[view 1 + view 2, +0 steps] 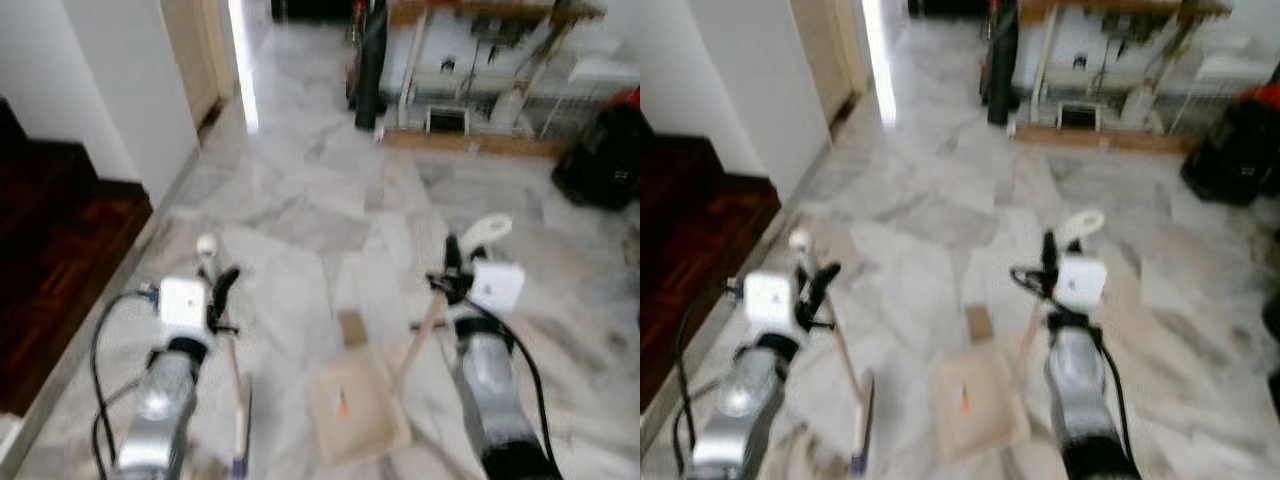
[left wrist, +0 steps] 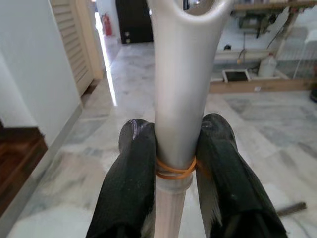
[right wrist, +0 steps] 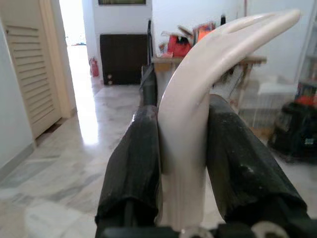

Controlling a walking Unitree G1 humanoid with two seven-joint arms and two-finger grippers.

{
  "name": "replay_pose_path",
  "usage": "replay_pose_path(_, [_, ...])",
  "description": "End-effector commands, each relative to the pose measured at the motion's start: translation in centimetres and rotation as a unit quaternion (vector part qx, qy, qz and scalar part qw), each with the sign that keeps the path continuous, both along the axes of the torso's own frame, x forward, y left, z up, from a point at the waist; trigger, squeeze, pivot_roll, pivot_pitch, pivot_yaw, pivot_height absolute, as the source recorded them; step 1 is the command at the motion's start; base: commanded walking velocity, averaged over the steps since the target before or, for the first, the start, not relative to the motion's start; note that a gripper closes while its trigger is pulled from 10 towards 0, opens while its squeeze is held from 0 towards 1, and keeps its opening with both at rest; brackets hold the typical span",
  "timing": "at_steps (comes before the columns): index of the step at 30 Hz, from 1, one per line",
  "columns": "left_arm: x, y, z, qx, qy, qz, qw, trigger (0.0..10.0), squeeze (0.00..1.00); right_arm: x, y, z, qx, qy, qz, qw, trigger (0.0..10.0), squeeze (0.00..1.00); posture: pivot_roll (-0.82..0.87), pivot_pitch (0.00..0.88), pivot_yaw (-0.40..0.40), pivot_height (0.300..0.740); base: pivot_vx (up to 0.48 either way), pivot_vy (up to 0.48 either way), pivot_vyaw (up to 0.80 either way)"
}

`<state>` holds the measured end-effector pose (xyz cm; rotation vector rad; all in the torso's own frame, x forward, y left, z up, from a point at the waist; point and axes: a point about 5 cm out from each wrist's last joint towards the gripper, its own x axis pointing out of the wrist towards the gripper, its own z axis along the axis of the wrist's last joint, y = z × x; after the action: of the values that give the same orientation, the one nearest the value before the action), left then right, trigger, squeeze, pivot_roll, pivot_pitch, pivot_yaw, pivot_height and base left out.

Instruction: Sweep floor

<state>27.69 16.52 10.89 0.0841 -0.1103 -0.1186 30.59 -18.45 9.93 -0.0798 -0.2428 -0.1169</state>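
My left gripper point(image 1: 222, 290) is shut on the pale handle of a broom point(image 1: 233, 360), whose stick slants down to the marble floor by my left arm. The wrist view shows both black fingers point(image 2: 131, 183) clamped on the grey-white handle point(image 2: 181, 89), just above an orange rubber band. My right gripper point(image 1: 450, 268) is shut on the cream curved handle point(image 3: 198, 94) of a dustpan point(image 1: 355, 405). The beige pan rests on the floor between my arms with a small orange scrap inside. A brown cardboard scrap point(image 1: 352, 328) lies just beyond the pan.
A white wall corner point(image 1: 140, 110) and a dark wooden floor point(image 1: 60, 250) lie on the left. A shelf unit point(image 1: 480, 90) with clutter stands at the far right, a black bag point(image 1: 605, 160) beside it. An open doorway point(image 1: 240, 60) lets light in.
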Motion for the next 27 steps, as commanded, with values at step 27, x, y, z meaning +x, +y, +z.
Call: replay_pose_path(27, [0.20,0.70,0.92,0.005,-0.019,0.007,1.000,10.0,0.00,0.56,0.87,1.22,0.008,-0.022,0.017,1.000,10.0,0.00,0.04,0.035,-0.017,0.740,0.359,0.000,0.00])
